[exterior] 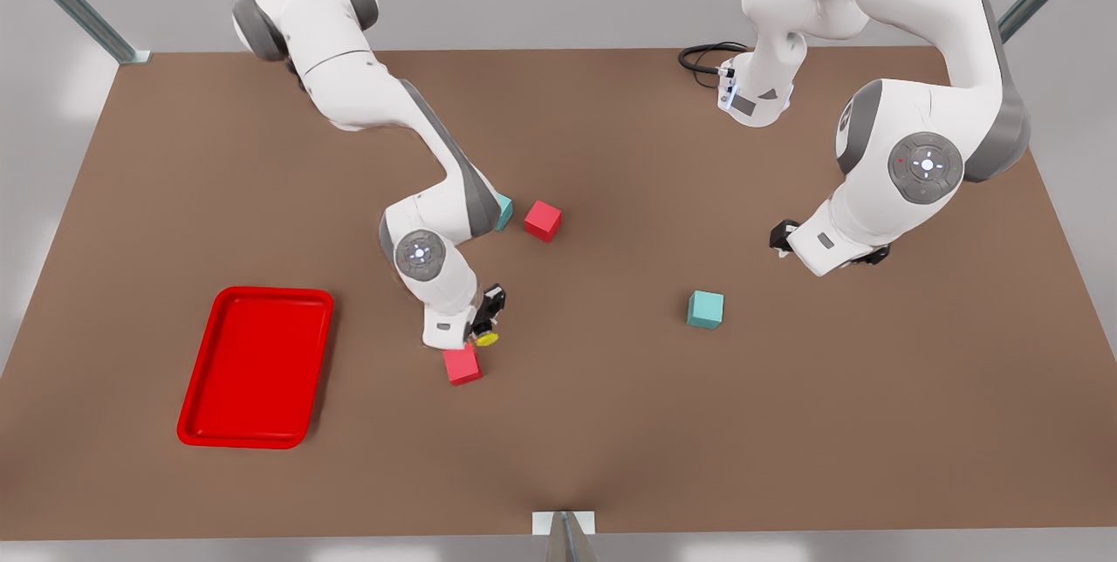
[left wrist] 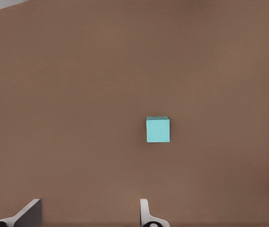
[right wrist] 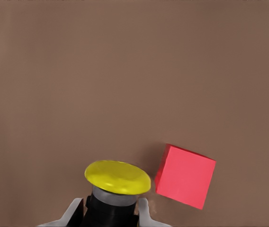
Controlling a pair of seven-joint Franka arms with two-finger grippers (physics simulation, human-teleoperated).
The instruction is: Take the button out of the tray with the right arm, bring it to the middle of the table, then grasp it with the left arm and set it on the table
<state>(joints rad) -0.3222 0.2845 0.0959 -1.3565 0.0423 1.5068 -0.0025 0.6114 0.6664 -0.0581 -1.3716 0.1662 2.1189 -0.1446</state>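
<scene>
Right pincer (right wrist: 110, 215) clamps button (right wrist: 116, 185) by its black body, red cube (right wrist: 185, 176) just beside | small, rigid, likely light | left pincer (left wrist: 89, 215) open, empty, waiting above table (left wrist: 101, 71).

The right arm (exterior: 419, 152) reaches from the bench's far edge toward its middle, its right gripper (right wrist: 111, 210) pointing down with jaws clamped on the button (right wrist: 117, 182). The left arm (exterior: 925, 108) waits folded, its left gripper (left wrist: 85, 215) spread, above the bench (exterior: 611, 422).
</scene>
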